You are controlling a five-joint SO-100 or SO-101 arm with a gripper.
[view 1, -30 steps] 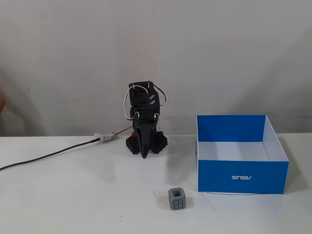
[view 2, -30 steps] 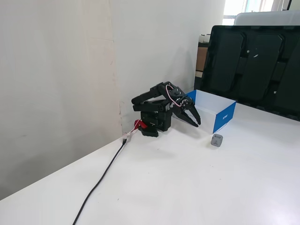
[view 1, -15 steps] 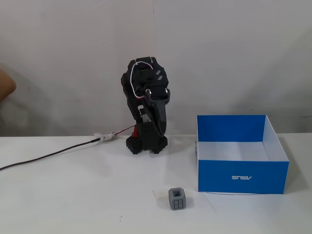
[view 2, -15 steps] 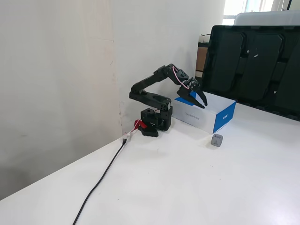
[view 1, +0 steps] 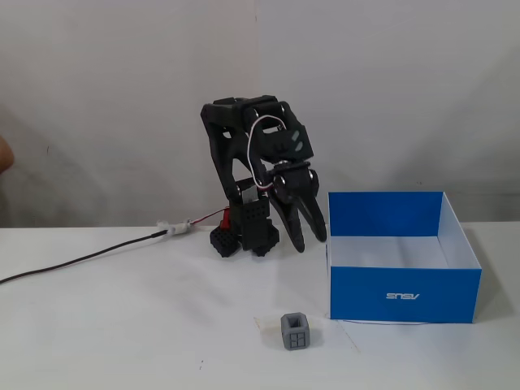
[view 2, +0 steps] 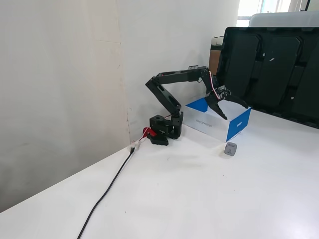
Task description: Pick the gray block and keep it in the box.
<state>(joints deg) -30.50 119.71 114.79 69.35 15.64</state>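
Note:
The gray block (view 1: pixel 296 331) is a small cube with a cross-marked recessed face. It sits on the white table in front of the box's left front corner, and it also shows in the other fixed view (view 2: pixel 231 149). The box (view 1: pixel 404 294) has bright blue walls, a white inside and a small white logo; nothing shows inside it in either fixed view (view 2: pixel 238 124). My black gripper (view 1: pixel 309 240) is open and empty. It hangs fingers-down in the air by the box's back left corner, behind and well above the block. Its spread fingers also show in the other fixed view (view 2: pixel 233 112).
The arm's base (view 1: pixel 244 236) stands at the back of the table against the white wall. A black cable (view 1: pixel 81 258) runs from it to the left across the table. A large black molded panel (view 2: pixel 274 69) stands behind the box.

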